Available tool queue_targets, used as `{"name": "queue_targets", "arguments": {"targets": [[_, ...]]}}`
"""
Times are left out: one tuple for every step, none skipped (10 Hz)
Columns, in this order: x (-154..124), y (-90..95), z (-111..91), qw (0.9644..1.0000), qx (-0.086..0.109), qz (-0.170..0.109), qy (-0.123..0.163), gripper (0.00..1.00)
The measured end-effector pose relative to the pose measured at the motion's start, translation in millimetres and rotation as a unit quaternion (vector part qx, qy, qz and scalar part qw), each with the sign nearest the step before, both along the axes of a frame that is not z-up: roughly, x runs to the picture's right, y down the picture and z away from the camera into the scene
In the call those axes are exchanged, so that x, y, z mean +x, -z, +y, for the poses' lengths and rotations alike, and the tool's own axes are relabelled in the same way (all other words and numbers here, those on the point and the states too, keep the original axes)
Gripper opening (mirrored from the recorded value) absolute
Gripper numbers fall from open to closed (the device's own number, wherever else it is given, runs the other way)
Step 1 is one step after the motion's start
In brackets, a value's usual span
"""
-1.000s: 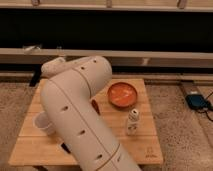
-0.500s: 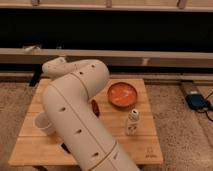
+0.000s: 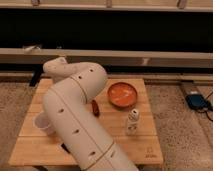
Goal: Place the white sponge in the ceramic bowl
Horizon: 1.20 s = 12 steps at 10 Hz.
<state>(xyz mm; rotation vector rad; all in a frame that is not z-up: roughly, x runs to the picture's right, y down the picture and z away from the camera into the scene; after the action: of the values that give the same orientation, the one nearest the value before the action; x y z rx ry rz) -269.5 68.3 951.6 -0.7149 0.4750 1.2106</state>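
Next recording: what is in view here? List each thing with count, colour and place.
table: 1, light wood, centre of view, on speckled floor
bowl: 1, orange-red, far right part of the table
bottle: 1, small, white, on the table in front of the bowl
cup: 1, white, left side of the table, partly hidden by the arm
small object: 1, dark red, on the table between arm and bowl; unclear what it is
device: 1, blue, with cable, on the floor right of the table
sponge: none visible
arm: 1, white, rising across the table's left half
gripper: 1, over the table, mostly hidden behind the arm
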Motion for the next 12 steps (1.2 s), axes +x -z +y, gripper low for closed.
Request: {"name": "queue_targets", "arguments": {"targets": [[0.7, -1.9, 0.3, 1.0, -0.004, 0.002, 0.0, 0.65], [1.5, -3.1, -0.3, 1.0, -0.006, 0.003, -0.001, 0.58], [5.7, -4.2, -0.9, 0.9999, -0.011, 0.006, -0.006, 0.45], [11.4, -4.2, -1.2, 0.9997, -0.016, 0.009, -0.014, 0.34], [15.6, -1.4, -4.9, 0.9996, -0.017, 0.008, -0.021, 0.25], [18.9, 5.5, -12.3, 0.9995, -0.014, 0.004, -0.03, 0.15], [20.4, 16.4, -22.9, 0.9993, -0.006, -0.003, -0.037, 0.05], [21.1, 28.2, -33.6, 0.999, 0.002, -0.011, -0.043, 0.01], [27.7, 47.3, -53.6, 0.9984, 0.016, -0.02, -0.051, 0.0], [37.2, 63.9, -73.2, 0.9975, 0.032, -0.024, -0.059, 0.0], [47.0, 75.2, -90.7, 0.9964, 0.045, -0.026, -0.067, 0.0], [58.6, 79.0, -105.7, 0.9954, 0.057, -0.024, -0.074, 0.0]]}}
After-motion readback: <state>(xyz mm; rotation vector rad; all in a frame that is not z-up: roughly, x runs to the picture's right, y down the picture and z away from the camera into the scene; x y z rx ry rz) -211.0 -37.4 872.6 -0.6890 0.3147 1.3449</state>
